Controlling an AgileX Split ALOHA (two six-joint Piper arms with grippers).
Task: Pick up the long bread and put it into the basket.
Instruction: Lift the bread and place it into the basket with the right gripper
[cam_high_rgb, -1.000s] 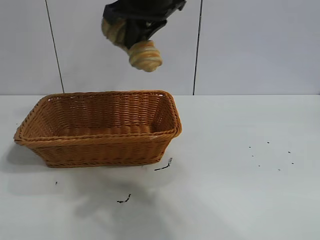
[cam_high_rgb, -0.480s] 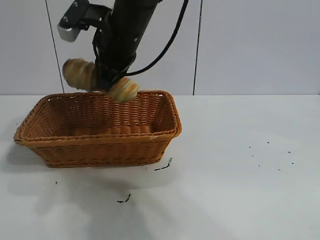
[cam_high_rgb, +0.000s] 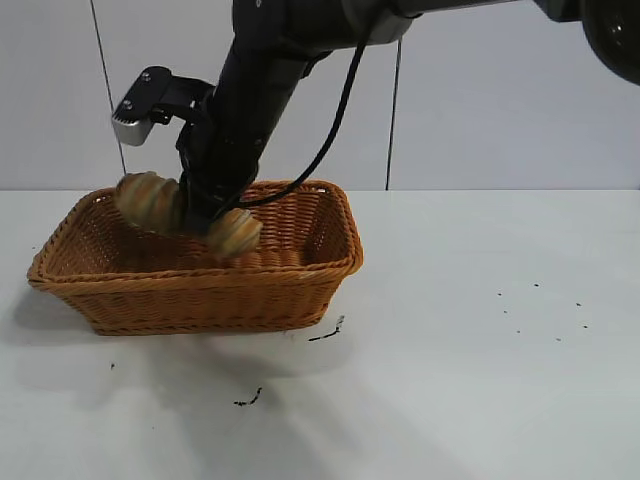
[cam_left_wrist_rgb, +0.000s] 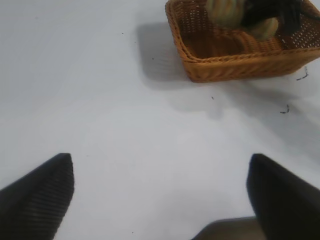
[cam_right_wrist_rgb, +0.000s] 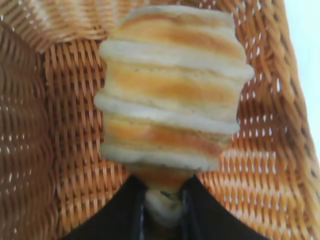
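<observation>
The orange-brown woven basket (cam_high_rgb: 200, 290) sits on the white table at the left. My right gripper (cam_high_rgb: 197, 212) reaches down into it from above and is shut on the long bread (cam_high_rgb: 150, 200), a ridged golden-tan loaf held crosswise just inside the basket's rim. In the right wrist view the long bread (cam_right_wrist_rgb: 172, 85) fills the middle above the basket's woven floor (cam_right_wrist_rgb: 70, 150), pinched between the black fingers (cam_right_wrist_rgb: 127, 207). My left gripper (cam_left_wrist_rgb: 160, 195) is open and empty over bare table, off to the side; the basket (cam_left_wrist_rgb: 235, 60) shows far off in its view.
The white table (cam_high_rgb: 480, 340) stretches to the right of the basket. Small dark specks (cam_high_rgb: 325, 333) lie in front of the basket and at the right. A grey panelled wall stands behind.
My right gripper has come down and to the left with the long bread, from high above the basket to just inside its rim.
</observation>
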